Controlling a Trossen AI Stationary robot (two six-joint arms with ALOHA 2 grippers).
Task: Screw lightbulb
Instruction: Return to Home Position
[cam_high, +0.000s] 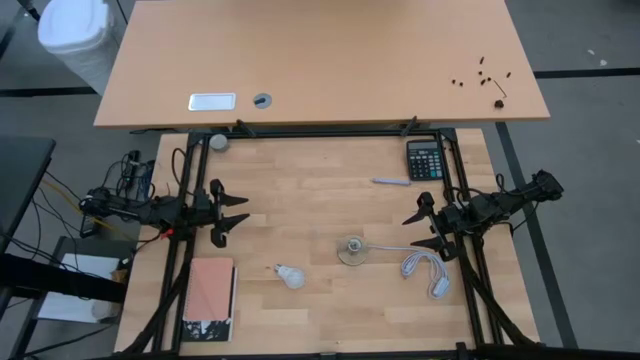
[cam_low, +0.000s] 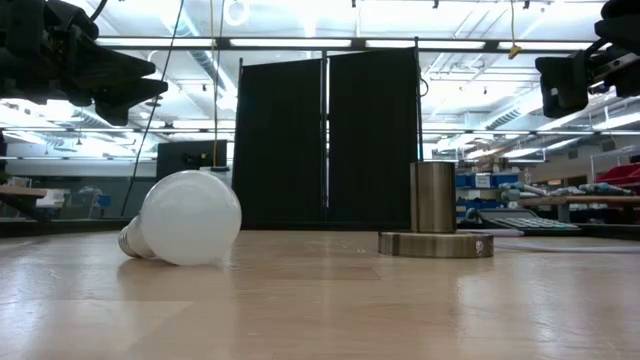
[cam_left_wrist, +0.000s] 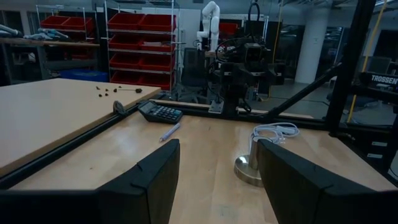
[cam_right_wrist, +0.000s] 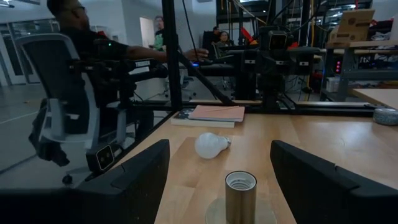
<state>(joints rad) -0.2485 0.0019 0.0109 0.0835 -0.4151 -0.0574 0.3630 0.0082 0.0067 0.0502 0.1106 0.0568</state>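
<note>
A: White against pale wood: the lightbulb (cam_high: 291, 276) on its side on the table (cam_high: 320, 200), near a pink-covered book (cam_high: 210, 298).
B: Touching the socket (cam_high: 351, 250)?
A: No. Apart from it, screw base turned away. Socket upright, threaded mouth up, white cord (cam_high: 425, 268) trailing off beside it.
B: And the left gripper (cam_high: 245, 209)?
A: Up off the table at the left edge, fingers spread wide, gripping nothing.
B: Right gripper (cam_high: 410, 231)?
A: Likewise at the right edge: raised, wide apart, empty, just beside the cord. Calculator (cam_high: 425, 160) and pen (cam_high: 391, 181) farther back.
</note>
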